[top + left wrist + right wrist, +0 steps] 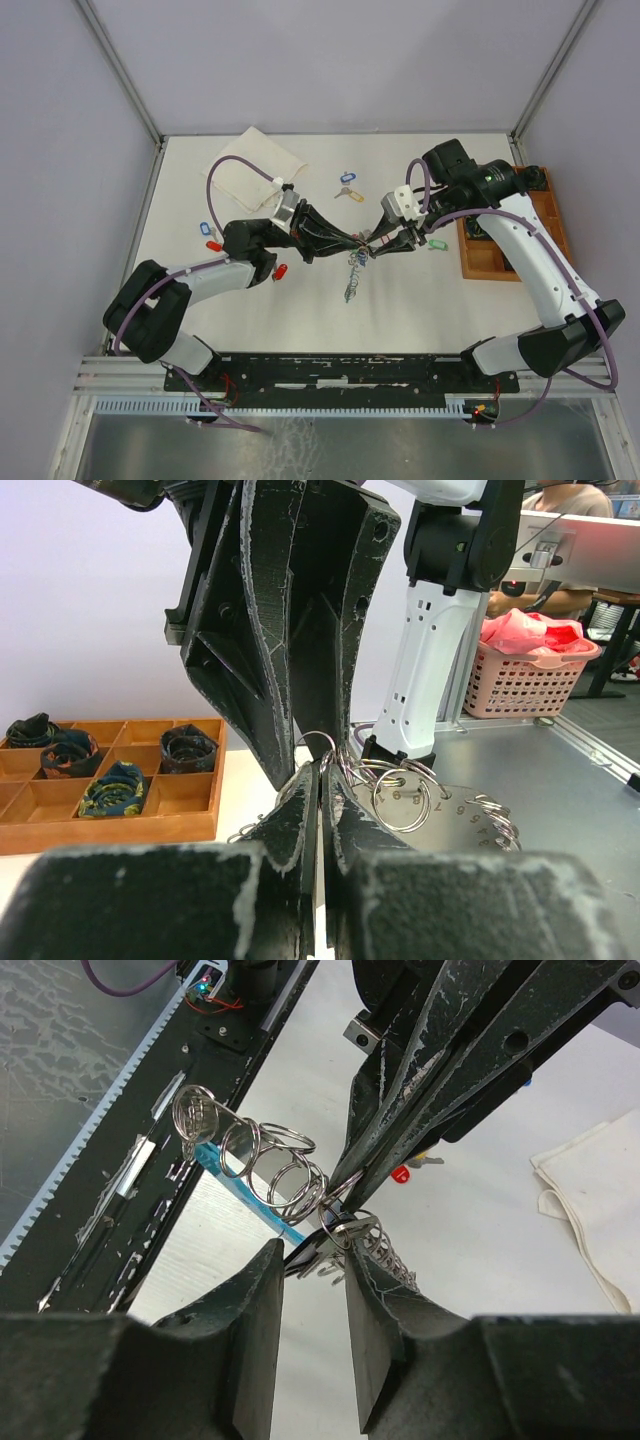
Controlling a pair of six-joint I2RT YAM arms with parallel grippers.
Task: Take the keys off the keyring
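Keyring (354, 262) hangs up off the table (420, 320) around mid-table, strung btwn the two arms. Its beaded chain (349, 290) droops toward the near edge; can't tell if the end touches down. In the R wrist view the light-blue band (235, 1182) juts out to the left w/ several split rings (270, 1165) threaded along it. Smaller rings crowd together where the arms meet. Any keys on the loop itself are too tangled to pick out.

L gripper (362, 243) is clamped tight on the keyring. In its own wrist view the fingers (295, 820) press together, w/ a wire loop poking up from btwn them. R gripper (384, 243) comes in from the opposite side, nearly tip to tip w/ the L one. Its jaws stand apart w/ a clear gap and the ring bunch sits right at the tips; can't tell if either pad touches metal.

Loose keys lie on the table:
- blue-tag key (347, 178) and yellow-tag key (351, 194), just beyond the arms
- green-tag key (436, 244), beside the R gripper
- red-tag key (280, 271), by the L forearm
- another blue tag (207, 228) and red tag (213, 244), farther left

White cloth (248, 170) lies far left. Wooden tray (495, 274) sits at the right edge under the R arm, some compartments holding coiled things.
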